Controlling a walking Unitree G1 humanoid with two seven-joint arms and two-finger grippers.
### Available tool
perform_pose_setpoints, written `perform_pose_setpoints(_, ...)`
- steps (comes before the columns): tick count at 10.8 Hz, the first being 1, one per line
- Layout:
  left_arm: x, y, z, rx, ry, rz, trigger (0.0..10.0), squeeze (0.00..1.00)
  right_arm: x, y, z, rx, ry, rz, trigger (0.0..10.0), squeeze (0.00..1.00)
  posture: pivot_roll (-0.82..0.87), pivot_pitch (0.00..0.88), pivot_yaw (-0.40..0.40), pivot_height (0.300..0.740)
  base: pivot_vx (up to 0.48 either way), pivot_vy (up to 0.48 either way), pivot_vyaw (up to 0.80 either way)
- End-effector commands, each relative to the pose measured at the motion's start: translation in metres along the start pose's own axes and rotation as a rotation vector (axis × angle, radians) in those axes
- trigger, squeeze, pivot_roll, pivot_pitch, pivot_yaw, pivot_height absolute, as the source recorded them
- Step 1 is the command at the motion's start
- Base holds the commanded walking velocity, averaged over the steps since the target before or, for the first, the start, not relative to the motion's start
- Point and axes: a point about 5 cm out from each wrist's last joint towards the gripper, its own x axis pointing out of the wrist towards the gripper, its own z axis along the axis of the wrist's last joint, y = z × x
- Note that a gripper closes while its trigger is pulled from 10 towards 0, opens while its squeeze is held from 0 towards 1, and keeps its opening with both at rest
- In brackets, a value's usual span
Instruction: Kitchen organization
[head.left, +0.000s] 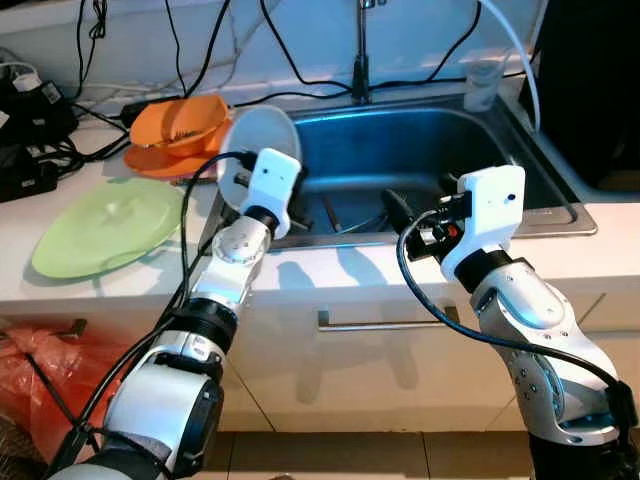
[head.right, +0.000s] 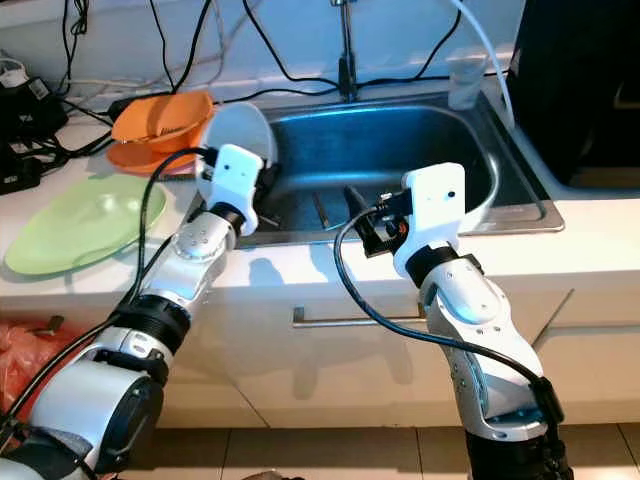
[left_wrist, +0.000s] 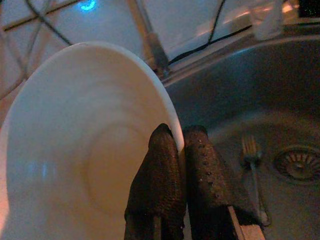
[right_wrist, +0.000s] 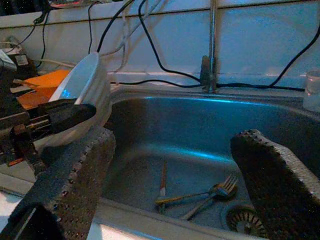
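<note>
My left gripper (left_wrist: 178, 135) is shut on the rim of a white bowl (head.left: 262, 135), holding it tilted on edge over the left rim of the steel sink (head.left: 560, 215). One finger (left_wrist: 157, 175) lies inside the bowl and the other outside. The same bowl (right_wrist: 85, 85) stands at the sink's left side in the right wrist view. My right gripper (right_wrist: 175, 135) is open above the sink's front edge with nothing between its fingers. Forks and other cutlery (right_wrist: 210, 192) lie on the sink bottom near the drain.
A green plate (head.left: 105, 225) lies on the counter at the left, with stacked orange dishes (head.left: 180, 130) behind it. Black cables and chargers (head.left: 25, 130) crowd the back left. The tap (head.left: 360, 60) and a clear glass (head.left: 482, 85) stand behind the sink. A drawer handle (head.left: 385, 323) is below.
</note>
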Motion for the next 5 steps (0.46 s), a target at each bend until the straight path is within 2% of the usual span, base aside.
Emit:
perform_pose_setpoints(1,0.01,-0.007,0.023,0.059,-0.081,-0.07,0.0,0.0,-0.004,0.001,0.001,-0.005,0.004,-0.013,10.0,0.0,-0.18,0.0,0.179,0.74,0.0,0.0,0.0)
perform_pose_setpoints(3,0.017,-0.038,0.036,0.121,-0.13,-0.221,0.0,0.0,-0.008,0.004,-0.002,-0.001,0.02,-0.031,10.0,0.0,-0.19,0.0,0.192,0.74,0.0,0.0,0.0)
perform_pose_setpoints(5,0.017,-0.062,0.033,0.14,-0.121,-0.331,0.0,0.0,-0.01,0.003,-0.003,0.0,0.033,-0.04,10.0,0.0,-0.2,0.0,0.192,0.74,0.0,0.0,0.0)
